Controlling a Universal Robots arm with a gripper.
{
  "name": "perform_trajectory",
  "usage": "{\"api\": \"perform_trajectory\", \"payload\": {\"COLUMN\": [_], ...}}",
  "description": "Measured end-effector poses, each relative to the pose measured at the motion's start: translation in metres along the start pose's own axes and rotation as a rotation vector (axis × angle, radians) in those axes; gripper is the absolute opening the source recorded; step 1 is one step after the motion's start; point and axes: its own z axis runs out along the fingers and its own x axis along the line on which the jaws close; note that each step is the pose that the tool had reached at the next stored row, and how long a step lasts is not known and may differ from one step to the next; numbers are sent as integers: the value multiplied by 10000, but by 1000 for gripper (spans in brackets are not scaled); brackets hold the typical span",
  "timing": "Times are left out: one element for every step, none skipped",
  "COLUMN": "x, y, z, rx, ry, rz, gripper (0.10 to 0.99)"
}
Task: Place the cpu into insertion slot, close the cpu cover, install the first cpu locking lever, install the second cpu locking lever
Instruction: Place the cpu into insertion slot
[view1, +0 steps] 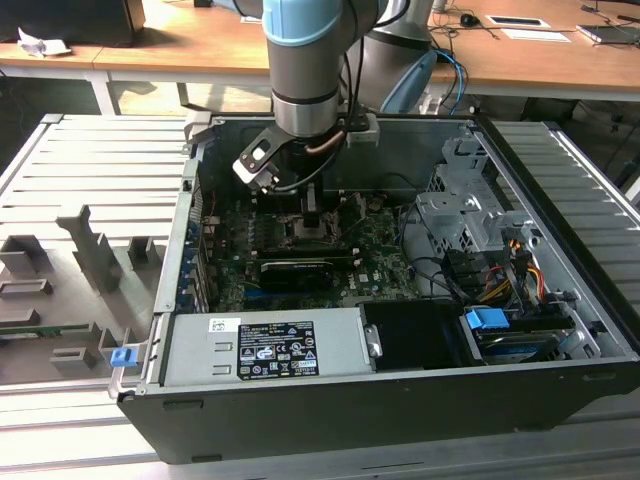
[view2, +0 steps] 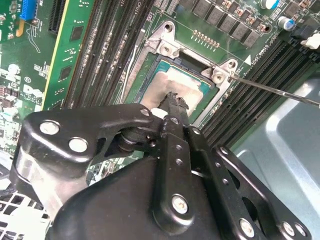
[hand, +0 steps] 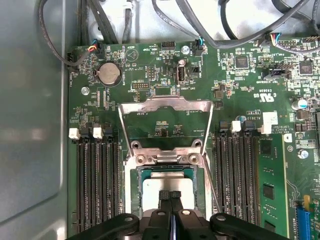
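The cpu (hand: 167, 184) lies flat in the insertion slot (hand: 133, 192), its pale metal top also showing in the second wrist view (view2: 172, 82). My gripper (hand: 170, 196) is shut, and its narrow tips (view2: 175, 101) sit right over the chip's middle; I cannot tell whether they touch it. The cpu cover (hand: 165, 106) stands open, swung back on its hinge away from the socket. Two thin wire locking levers (hand: 125, 131) (hand: 213, 187) are unlatched beside the socket, one seen as a long rod (view2: 275, 90). In the exterior view the gripper (view1: 312, 215) reaches down into the open case over the motherboard (view1: 380, 270).
Black memory slots (hand: 97, 185) (hand: 240, 180) flank the socket closely. A coin battery (hand: 109, 74) and cables (hand: 100, 20) lie beyond the cover. The case wall (hand: 30, 125) is close on one side. A power supply (view1: 265, 345) and a drive cage (view1: 470, 230) crowd the case.
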Motion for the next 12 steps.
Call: {"api": "perform_trajectory", "payload": {"x": [0,0,0,0,0,0,0,0,0,0,0,0], "y": [0,1,1,1,1,1,1,1,1,1,2,2], "z": [-4,-7,-7,-8,-9,-9,-9,-10,-12,-17,-22,-26], "rx": [1,0,-1,0,1,0,1,1,2,2,1,1], "ry": [0,2,2,3,4,5,5,4,3,1,4,6], "rz": [0,0,1,0,1,1,1,1,0,1,1,1], "gripper": [106,106,106,106,106,106,106,106,106,106,106,106]}}
